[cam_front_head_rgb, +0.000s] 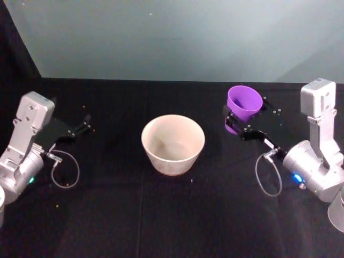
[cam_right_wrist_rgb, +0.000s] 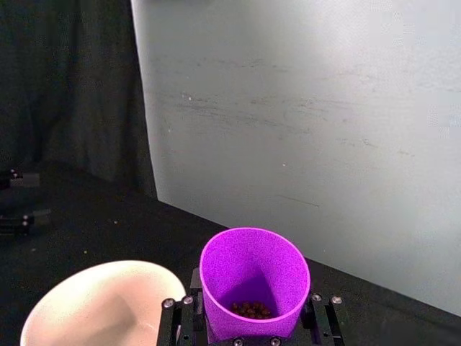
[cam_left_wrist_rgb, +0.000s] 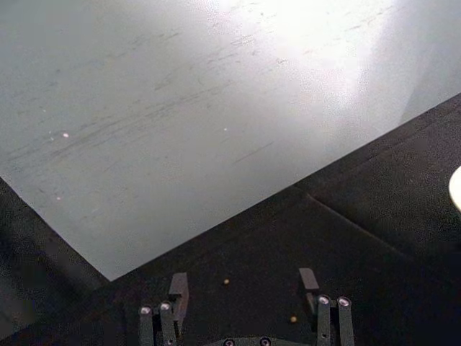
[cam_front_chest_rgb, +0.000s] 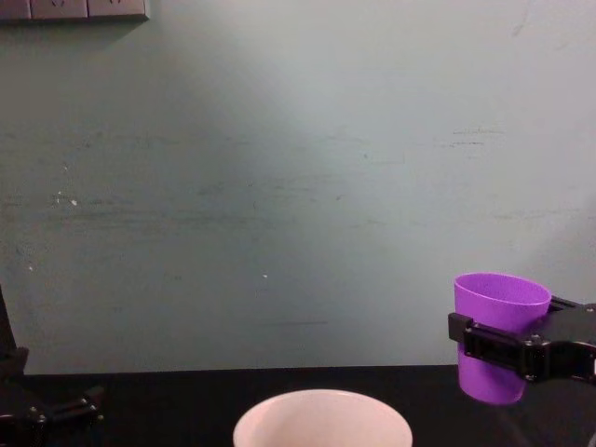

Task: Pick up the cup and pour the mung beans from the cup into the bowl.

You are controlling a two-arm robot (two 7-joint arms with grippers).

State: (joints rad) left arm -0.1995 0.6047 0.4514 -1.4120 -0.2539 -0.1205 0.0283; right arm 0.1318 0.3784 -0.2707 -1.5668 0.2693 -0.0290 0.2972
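Cup (cam_front_head_rgb: 244, 102) in right gripper (cam_front_head_rgb: 242, 119), apart from bowl (cam_front_head_rgb: 172, 159); left gripper (cam_front_head_rgb: 85, 123) parked.

There is one cup (cam_front_head_rgb: 244, 102) and one bowl (cam_front_head_rgb: 173, 144), the cup at two o'clock from the bowl. The mung beans (cam_right_wrist_rgb: 251, 309) in the cup form one small heap, too fine to count, and several stray beans (cam_left_wrist_rgb: 226, 281) lie on the one counter (cam_front_head_rgb: 161, 215). There are two grippers, the left gripper (cam_front_head_rgb: 86, 123) and the right gripper (cam_front_head_rgb: 243, 115).
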